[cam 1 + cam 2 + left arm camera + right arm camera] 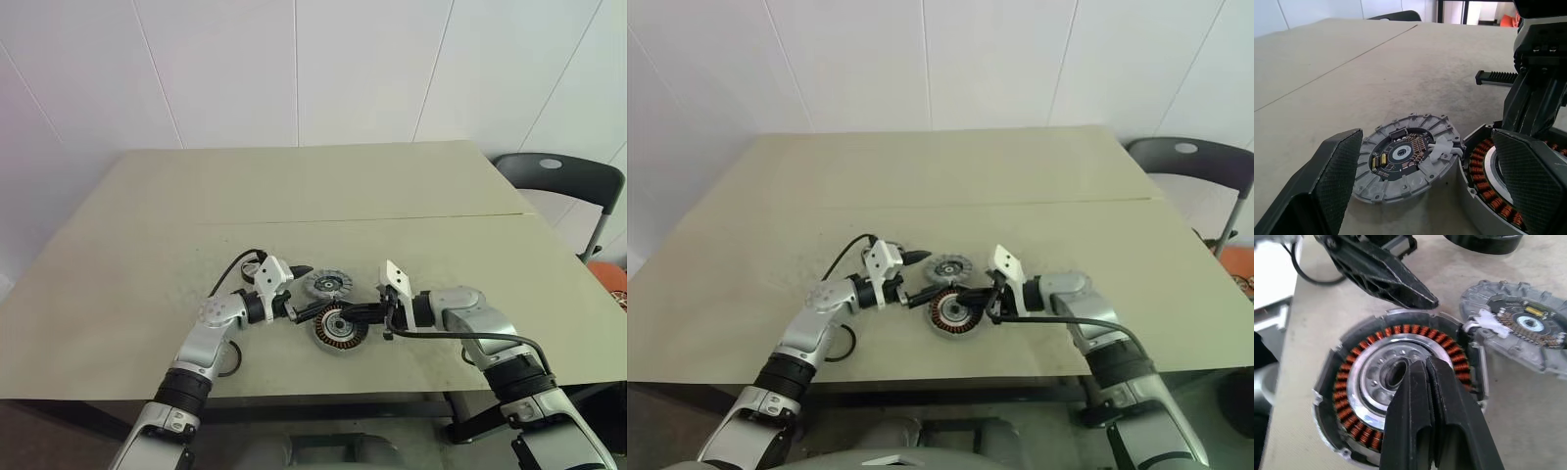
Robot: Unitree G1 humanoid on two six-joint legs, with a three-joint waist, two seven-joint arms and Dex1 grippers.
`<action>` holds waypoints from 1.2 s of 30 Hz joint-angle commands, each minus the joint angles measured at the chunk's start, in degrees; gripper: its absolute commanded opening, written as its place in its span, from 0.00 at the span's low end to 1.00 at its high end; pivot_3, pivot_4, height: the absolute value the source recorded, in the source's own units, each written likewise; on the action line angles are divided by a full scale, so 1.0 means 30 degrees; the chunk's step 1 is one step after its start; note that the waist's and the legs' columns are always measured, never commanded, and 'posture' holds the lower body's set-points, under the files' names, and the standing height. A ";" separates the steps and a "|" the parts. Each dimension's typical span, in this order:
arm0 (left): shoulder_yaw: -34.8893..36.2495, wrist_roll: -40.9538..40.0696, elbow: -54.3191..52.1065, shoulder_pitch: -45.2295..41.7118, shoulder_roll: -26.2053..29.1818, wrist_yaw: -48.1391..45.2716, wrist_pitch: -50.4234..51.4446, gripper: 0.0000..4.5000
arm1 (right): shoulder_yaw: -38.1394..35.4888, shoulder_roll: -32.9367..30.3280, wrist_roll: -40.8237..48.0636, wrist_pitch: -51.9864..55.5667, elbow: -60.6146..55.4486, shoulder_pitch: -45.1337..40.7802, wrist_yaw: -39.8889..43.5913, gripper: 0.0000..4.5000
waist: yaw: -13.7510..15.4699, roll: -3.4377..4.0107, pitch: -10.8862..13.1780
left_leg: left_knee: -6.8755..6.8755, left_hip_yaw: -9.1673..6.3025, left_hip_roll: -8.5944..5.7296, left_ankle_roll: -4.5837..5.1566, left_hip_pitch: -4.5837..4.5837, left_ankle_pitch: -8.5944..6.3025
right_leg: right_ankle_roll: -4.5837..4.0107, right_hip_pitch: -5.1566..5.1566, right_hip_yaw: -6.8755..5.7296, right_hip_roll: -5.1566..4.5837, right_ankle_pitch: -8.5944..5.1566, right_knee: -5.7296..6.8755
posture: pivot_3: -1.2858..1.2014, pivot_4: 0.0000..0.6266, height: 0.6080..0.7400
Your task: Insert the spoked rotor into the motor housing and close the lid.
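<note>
Near the front edge of the desk [147, 245] sits the motor housing [340, 328], and everything is crowding around it. The housing lies flat, open side up, its ring of copper-brown windings circling a silver hub. Just behind the housing, on its far side and touching its rim or as good as touching it, lies the lid [328, 285], a grey round disc with a ribbed rim; its upturned face shows a small dark circuit board around a central hole, and a white plug lies at the rim next to the housing.

From the right of the housing comes the right pincer [1425, 367], its two black fingers pressed together with nothing between them. The tips are angled down over the housing's silver hub, right at the central hole; whether they actually touch the metal cannot be told.

From the left of the housing comes the left pincer [299, 291], fingers spread wide apart and empty. One finger [1334, 171] reaches toward the lid's left side, the other [1528, 176] hangs at the housing's far-left rim, over the windings as the wrist view shows it. Neither finger is seen gripping anything.

Left of the housing, beside the left forearm, a black cable [233, 266] loops on the desk. Far off to the housing's right, beyond the desk edge, stands a dark chair [563, 181].
</note>
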 commanded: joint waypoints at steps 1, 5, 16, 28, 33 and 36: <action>0.0023 -0.0002 -0.0277 -0.0235 0.0092 -0.0068 -0.0165 1.00 | -0.0921 0.0492 0.0851 0.0377 -0.0352 -0.0216 -0.0262 0.01 | 0.0002 0.0003 0.0003 | -0.0003 0.0001 -0.0001 0.0001 -0.0011 0.0001 | 0.0000 -0.0012 0.0000 0.0000 0.0001 0.0000 | 0.52 0.00 1.00; -0.0009 0.0011 -0.0287 -0.0241 0.0095 -0.0080 -0.0131 1.00 | -0.2020 0.1372 0.1604 0.0599 -0.0139 -0.0746 -0.1228 0.01 | -0.0006 0.0012 0.0010 | -0.0013 0.0003 -0.0003 -0.0001 -0.0033 0.0000 | 0.0000 -0.0038 0.0006 0.0000 0.0002 0.0000 | 0.52 0.00 1.00; -0.0061 0.0047 -0.0213 -0.0269 0.0098 -0.0100 -0.0157 1.00 | 0.0283 0.0064 -0.0137 0.0319 -0.0793 0.0195 -0.0096 0.01 | -0.0027 0.0021 0.0013 | -0.0015 0.0005 -0.0002 -0.0005 -0.0022 -0.0004 | 0.0000 -0.0028 0.0006 -0.0001 0.0000 -0.0005 | 0.52 0.00 1.00; -0.0069 0.0050 -0.0311 -0.0212 0.0152 -0.0116 -0.0145 1.00 | 0.1652 -0.0594 -0.2861 -0.1428 -0.0235 0.0067 -0.0924 0.01 | 0.0013 0.0018 0.0010 | -0.0003 0.0005 -0.0003 -0.0006 0.0000 -0.0004 | -0.0001 0.0000 0.0002 -0.0001 0.0000 -0.0001 | 0.52 0.00 1.00; -0.0104 0.0102 -0.0260 -0.0227 0.0153 -0.0094 -0.0146 1.00 | -0.0460 0.0386 0.0411 0.0216 -0.1363 -0.0208 -0.0447 0.01 | -0.0001 0.0015 0.0011 | -0.0005 0.0003 0.0000 -0.0004 0.0009 -0.0003 | -0.0002 0.0009 0.0002 0.0000 -0.0002 -0.0001 | 0.52 0.00 1.00; -0.0114 0.0121 -0.0247 -0.0226 0.0149 -0.0077 -0.0156 1.00 | -0.0368 0.0004 0.0622 0.0654 -0.1671 -0.0049 0.0152 0.01 | -0.0003 0.0019 0.0016 | -0.0011 0.0004 -0.0001 0.0004 -0.0034 0.0002 | 0.0000 -0.0039 0.0007 0.0000 0.0002 0.0000 | 0.52 0.00 1.00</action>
